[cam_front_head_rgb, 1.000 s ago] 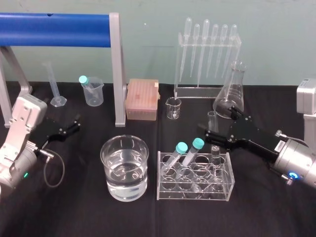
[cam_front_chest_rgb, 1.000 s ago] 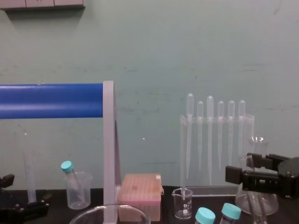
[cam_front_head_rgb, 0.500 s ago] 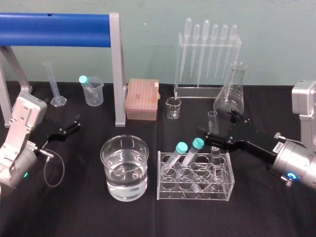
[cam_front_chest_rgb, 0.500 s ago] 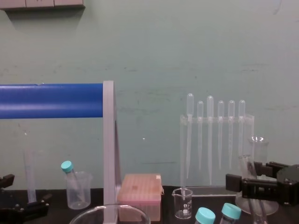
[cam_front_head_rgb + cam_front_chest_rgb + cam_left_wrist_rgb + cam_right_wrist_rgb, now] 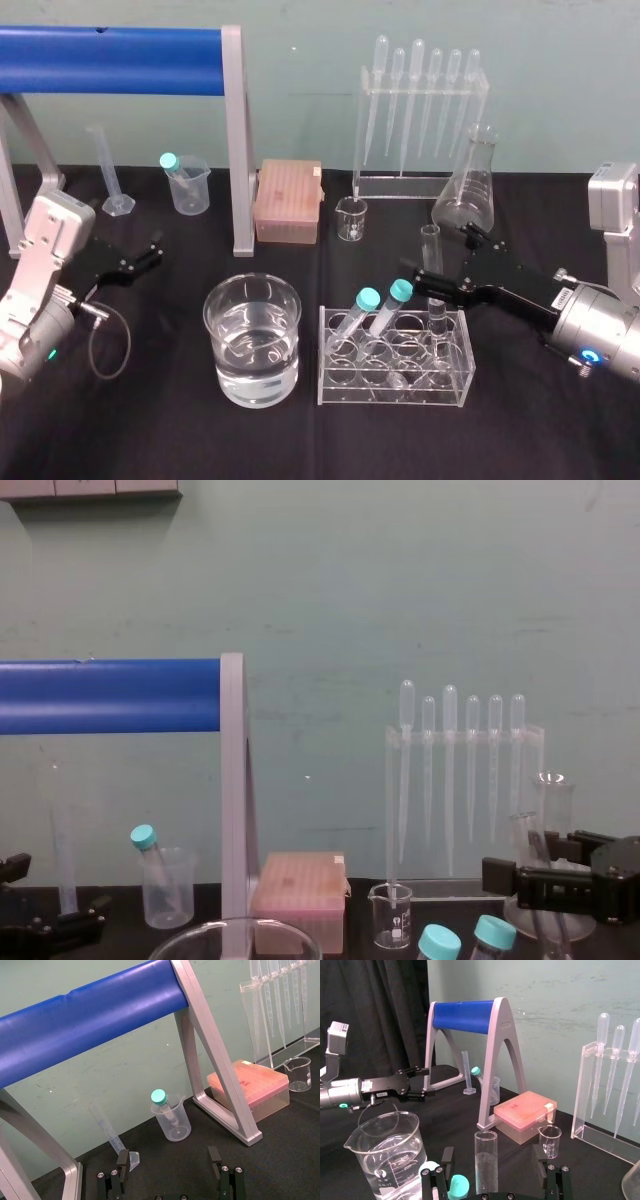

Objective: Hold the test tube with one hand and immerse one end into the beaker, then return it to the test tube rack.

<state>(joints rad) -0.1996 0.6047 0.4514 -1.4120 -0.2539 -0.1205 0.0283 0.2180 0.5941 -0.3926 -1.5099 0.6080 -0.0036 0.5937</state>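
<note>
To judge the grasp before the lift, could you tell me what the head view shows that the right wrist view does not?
Head view: the test tube rack, with the test tube standing in its back row. Right wrist view: the open fingers of the right gripper, clear of the tube on either side, and the printed scale on the beaker. Both: the beaker, the pink tip box and the idle, open left gripper at the left.

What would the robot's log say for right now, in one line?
right gripper: open around test tube | test tube: standing in rack, not gripped | left gripper: open, parked left | beaker: untouched
</note>
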